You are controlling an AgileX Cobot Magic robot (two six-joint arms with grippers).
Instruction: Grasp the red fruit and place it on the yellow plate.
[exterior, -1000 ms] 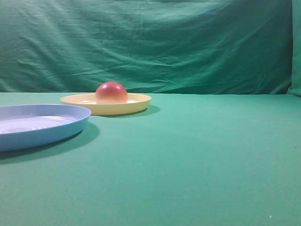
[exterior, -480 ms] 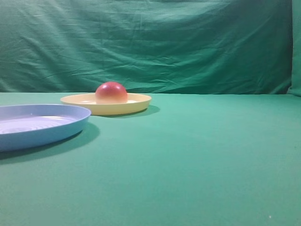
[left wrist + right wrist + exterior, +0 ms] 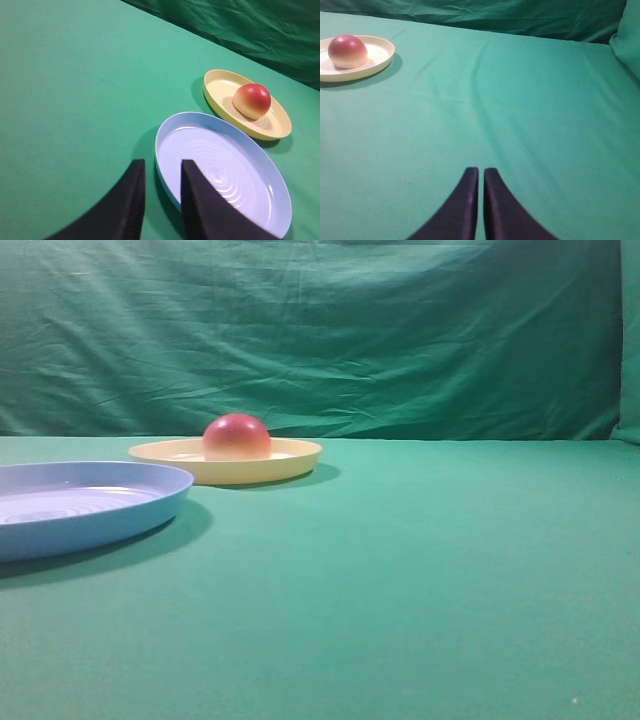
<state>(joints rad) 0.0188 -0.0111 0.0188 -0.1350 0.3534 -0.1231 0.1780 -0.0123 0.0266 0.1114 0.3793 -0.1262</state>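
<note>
The red fruit (image 3: pixel 236 437) sits on the yellow plate (image 3: pixel 290 462), dome up, a little off the plate's middle. The plate rests on the green-covered worktop (image 3: pixel 420 570) toward its far edge, close to the hanging green backdrop (image 3: pixel 320 330). A light blue plate (image 3: pixel 150 505) lies nearer the front-left corner, just beside the yellow one but not touching it.

In the left wrist view the left claw (image 3: pixel 162 180) hangs above the worktop at the rim of the light blue plate, its dark fingers (image 3: pixel 131 200) a narrow gap apart with nothing between them. In the right wrist view the right claw (image 3: pixel 481 172) hangs over bare cloth well apart from the fruit, fingers (image 3: pixel 465 205) nearly closed and empty.
</note>
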